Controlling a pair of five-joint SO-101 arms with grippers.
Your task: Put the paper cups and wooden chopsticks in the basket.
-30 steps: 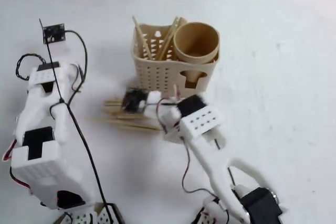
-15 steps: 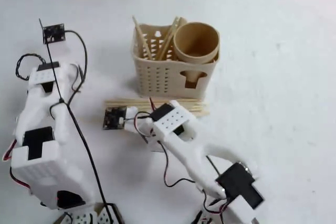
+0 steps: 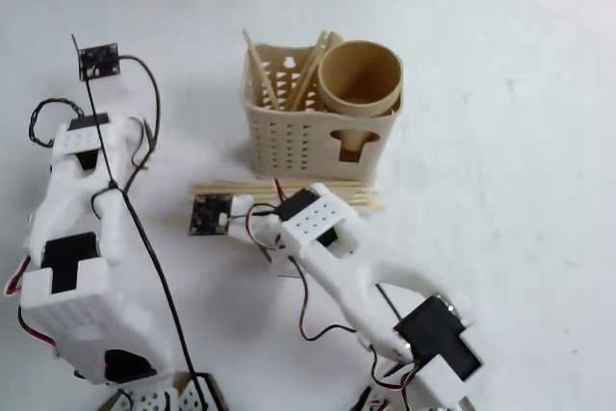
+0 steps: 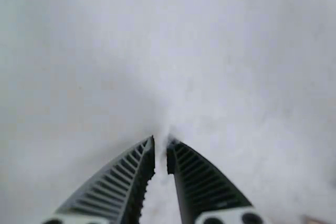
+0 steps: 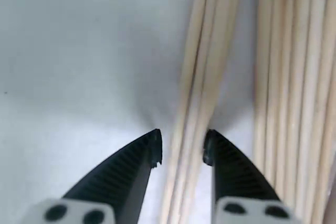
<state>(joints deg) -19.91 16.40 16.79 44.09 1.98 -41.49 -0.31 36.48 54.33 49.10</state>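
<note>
High view: the basket [image 3: 313,137] stands mid-counter [image 3: 520,141]; a paper cup [image 3: 361,79] sits upright in its right part, and a few standing chopsticks [image 3: 310,69] lean in its left part; the loose chopsticks [image 3: 226,188] lie flat in a row on the counter just in front of the basket; the right arm [image 3: 322,223] is bent low over them; the left arm [image 3: 72,228] is folded at the left side, well apart from the basket.

Left wrist view: the left hand [image 4: 160,145] points down at bare counter; its fingers are clenched to a thin slit, grasping nothing.

Right wrist view: the right hand [image 5: 181,148] is down at the loose chopsticks; its fingers are parted and straddle a small bundle of about three sticks, one tip on either side; whether the tips press the wood cannot be told; more sticks lie side by side just beyond one finger.
</note>
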